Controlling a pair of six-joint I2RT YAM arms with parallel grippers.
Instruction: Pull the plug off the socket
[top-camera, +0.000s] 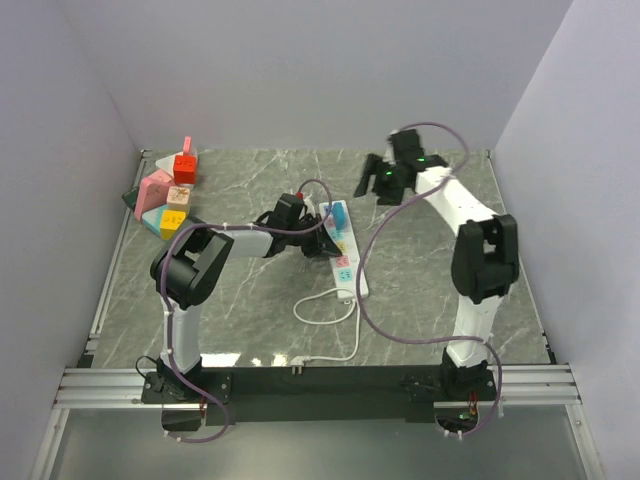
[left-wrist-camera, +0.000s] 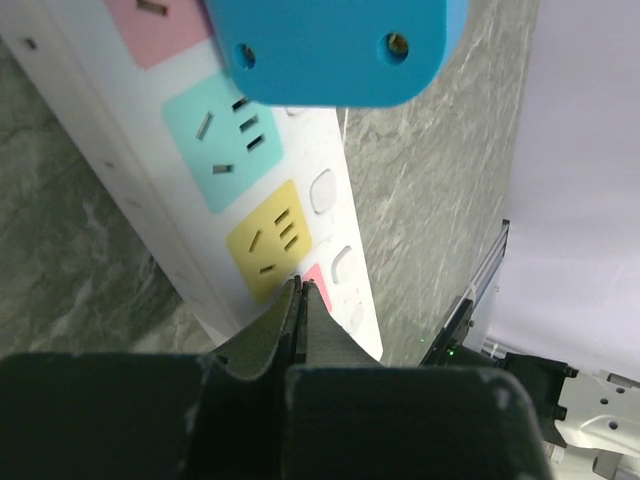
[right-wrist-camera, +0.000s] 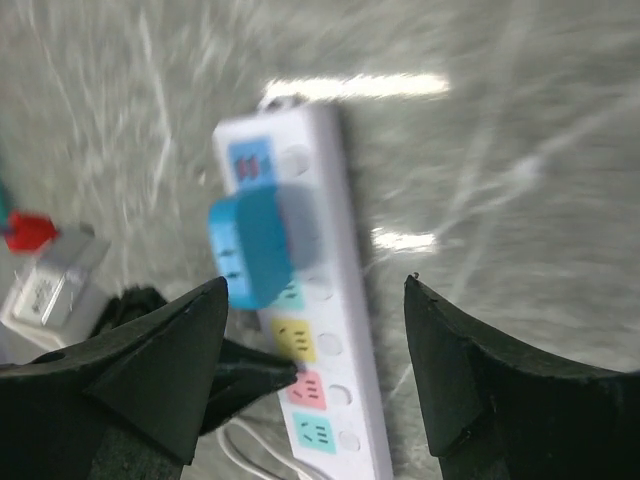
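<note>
A white power strip with coloured sockets lies mid-table. A blue plug sits on its far end. In the right wrist view the plug rests over the strip, blurred, and I cannot tell whether its pins are in a socket. My left gripper is shut with nothing between its fingers. Its tips press on the strip by the yellow and pink sockets, with the plug just beyond. My right gripper hovers open above and behind the strip, and its fingers hold nothing.
Coloured toy blocks are piled at the back left corner. The strip's white cable loops toward the near edge. Purple arm cables hang over the table between the arms. Walls close in on three sides.
</note>
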